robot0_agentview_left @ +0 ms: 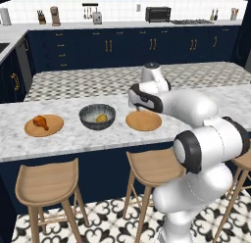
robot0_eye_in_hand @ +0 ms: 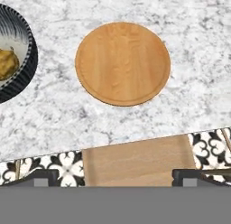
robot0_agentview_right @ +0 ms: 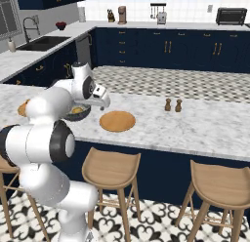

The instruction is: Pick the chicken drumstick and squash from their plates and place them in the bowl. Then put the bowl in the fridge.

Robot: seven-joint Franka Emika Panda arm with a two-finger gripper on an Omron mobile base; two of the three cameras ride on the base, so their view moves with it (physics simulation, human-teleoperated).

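The dark speckled bowl point(robot0_agentview_left: 97, 116) stands on the marble counter with the yellow squash point(robot0_agentview_left: 101, 118) lying inside it. On the wooden plate point(robot0_agentview_left: 54, 127) to its left rests the orange-brown chicken drumstick point(robot0_agentview_left: 40, 122). The second plate point(robot0_agentview_left: 143, 121) on the bowl's right is bare. My gripper point(robot0_eye_in_hand: 116, 178) hovers above that bare plate point(robot0_eye_in_hand: 122, 63), open, with nothing between its fingers. In the hand view the bowl's rim point(robot0_eye_in_hand: 27, 60) and the squash point(robot0_eye_in_hand: 6, 63) sit at the left edge. The fridge is out of view.
Two small brown shakers point(robot0_agentview_right: 168, 105) stand on the counter right of the bare plate point(robot0_agentview_right: 117, 121). Wooden stools point(robot0_agentview_left: 46, 183) line the counter's near edge, one directly under the hand point(robot0_eye_in_hand: 140, 160). Navy cabinets run along the far wall.
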